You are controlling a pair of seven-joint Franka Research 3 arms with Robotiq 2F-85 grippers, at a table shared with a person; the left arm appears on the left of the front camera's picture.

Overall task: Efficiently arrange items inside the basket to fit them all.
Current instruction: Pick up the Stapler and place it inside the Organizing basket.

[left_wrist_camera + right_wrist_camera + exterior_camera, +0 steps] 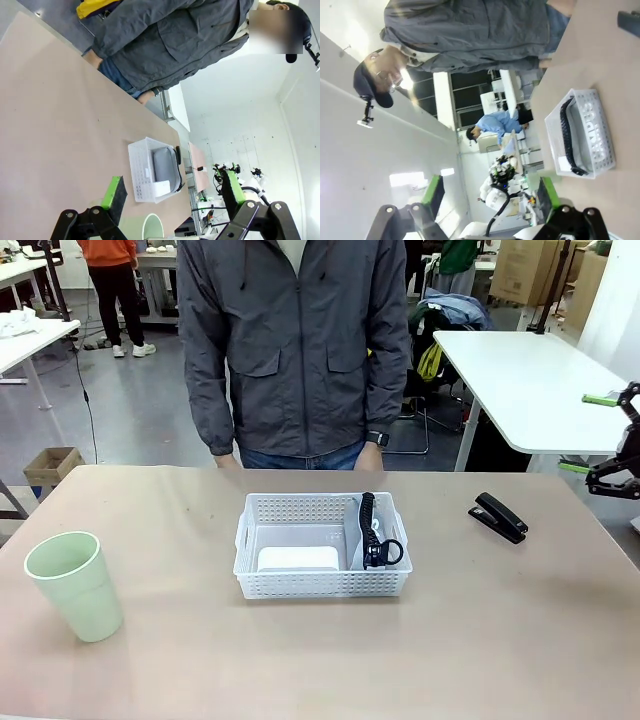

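**Front view.** The white basket (322,585) sits mid-table before a person in a grey jacket. The white device (298,558) lies flat in its left part, and the grey pouch (357,540) with its black strap stands on edge at its right end. The green cup (72,585) stands upright well to the left, and the black stapler (498,516) lies to the right. The right gripper (590,433) hangs at the right edge, jaws spread and empty.

**Left wrist view.** The left gripper (172,180) has its jaws spread with nothing between them, and the basket lies beyond.

**Right wrist view.** The jaws are spread. A dark shape in the top corner is probably the stapler.
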